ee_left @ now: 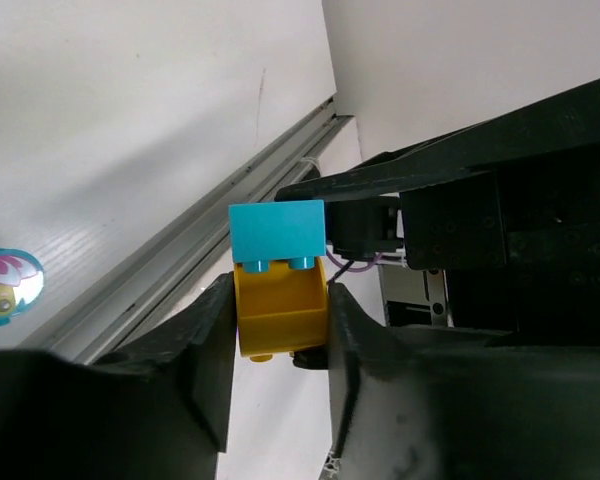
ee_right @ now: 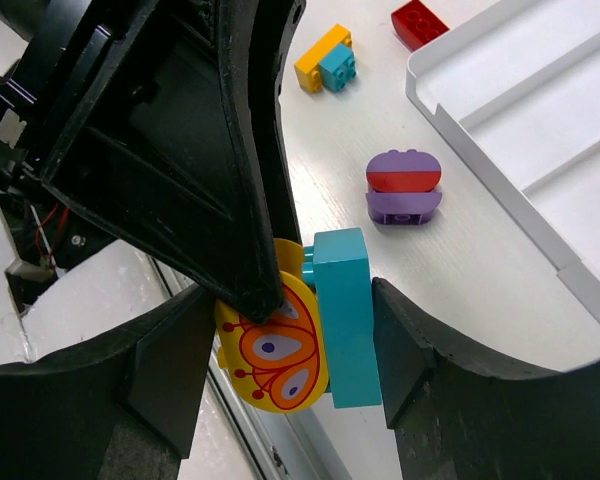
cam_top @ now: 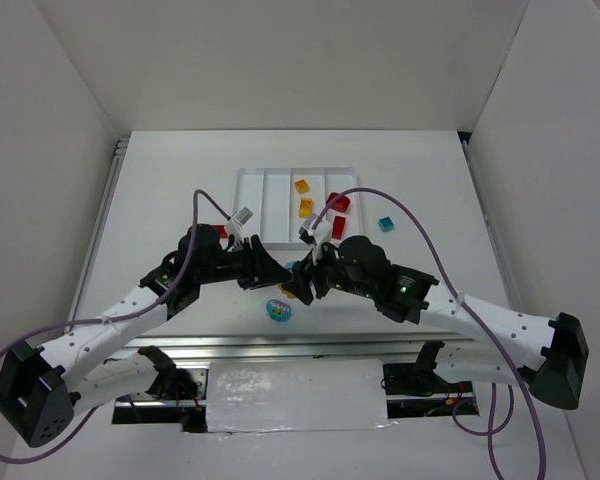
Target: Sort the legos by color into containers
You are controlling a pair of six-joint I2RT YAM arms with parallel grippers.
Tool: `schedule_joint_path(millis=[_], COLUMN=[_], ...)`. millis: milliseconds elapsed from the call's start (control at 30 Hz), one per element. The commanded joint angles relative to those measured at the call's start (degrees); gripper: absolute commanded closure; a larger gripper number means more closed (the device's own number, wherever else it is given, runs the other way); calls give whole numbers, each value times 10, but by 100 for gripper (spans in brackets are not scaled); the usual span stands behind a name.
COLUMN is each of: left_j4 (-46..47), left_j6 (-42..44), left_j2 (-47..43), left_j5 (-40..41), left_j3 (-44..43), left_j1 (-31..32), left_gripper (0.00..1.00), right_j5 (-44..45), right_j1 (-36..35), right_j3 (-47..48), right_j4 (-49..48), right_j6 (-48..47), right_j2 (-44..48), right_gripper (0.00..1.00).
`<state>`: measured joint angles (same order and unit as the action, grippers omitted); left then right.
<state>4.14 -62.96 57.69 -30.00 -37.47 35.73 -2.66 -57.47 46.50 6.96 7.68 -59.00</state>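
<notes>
**Q.** What do the two wrist views show?

**A.** A joined pair [ee_right: 330, 300]: a teal brick [ee_left: 277, 232] seated by stud fit on a yellow brick [ee_left: 280, 310]. The pair hangs between the two arms, on the near side of the tray [cam_top: 252, 205] and apart from all its compartments.

**Q.** How do the jaws stand?

**A.** The left gripper [ee_left: 280, 300] is closed on the yellow brick, one finger against each flat side wall. The right gripper [ee_right: 292, 300] clamps across the whole pair, with one pad on the teal brick's outer face and the other at the yellow brick's far side.

**Q.** How should these parts handle?

**A.** Probably light, stiff and not fragile. The moulded plastic is smooth, so flat faces may slip under hard pads. The stud fit should resist parting, so a straight pull along the studs is likely to serve best. Opposing flat walls offer the surest hold, and the rounded printed face offers the poorest.

**Q.** Is there any legible writing?

**A.** None. The yellow brick bears an orange butterfly print [ee_right: 275, 360], and a round piece [cam_top: 278, 310] on the table carries a flower picture. No brand mark can be read.
</notes>
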Motion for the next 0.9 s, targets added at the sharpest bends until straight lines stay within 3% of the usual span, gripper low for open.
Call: schedule_joint_path(millis=[0, 133, 233, 300, 333, 367, 700, 800, 867], left_j4=[31, 46, 25, 9, 7, 3, -36, -74, -87], left_j6=[20, 45, 75, 86, 99, 103, 157, 192, 218], left_j2=[3, 1, -9, -17, -20, -21, -14, -14, -15], left_j5=[-30, -39, -11, 15, 24, 33, 100, 137, 137], left_j3=[-13, -25, -33, -40, -43, -45, -63, -79, -83], left_j1=[15, 16, 15, 15, 16, 15, 1, -3, -6], left_gripper=[70, 100, 100, 100, 100, 100, 100, 100, 100], right_j5=[23, 20, 16, 5, 3, -1, -62, -110, -190], right_j1=[-4, -4, -4, -4, -4, -4, 30, 78, 106], right_j3=[32, 30, 24, 21, 20, 18, 3, -12, -26], right_j4=[-56, -68, -88, -89, -88, -89, -45, -36, -30], right_j6=[8, 16, 20, 20, 22, 23, 29, 31, 30], right_j2=[-18, -31, -36, -38, -41, -42, -9, 49, 76], right_gripper=[100, 100, 99, 61, 34, 1, 0, 0, 0])
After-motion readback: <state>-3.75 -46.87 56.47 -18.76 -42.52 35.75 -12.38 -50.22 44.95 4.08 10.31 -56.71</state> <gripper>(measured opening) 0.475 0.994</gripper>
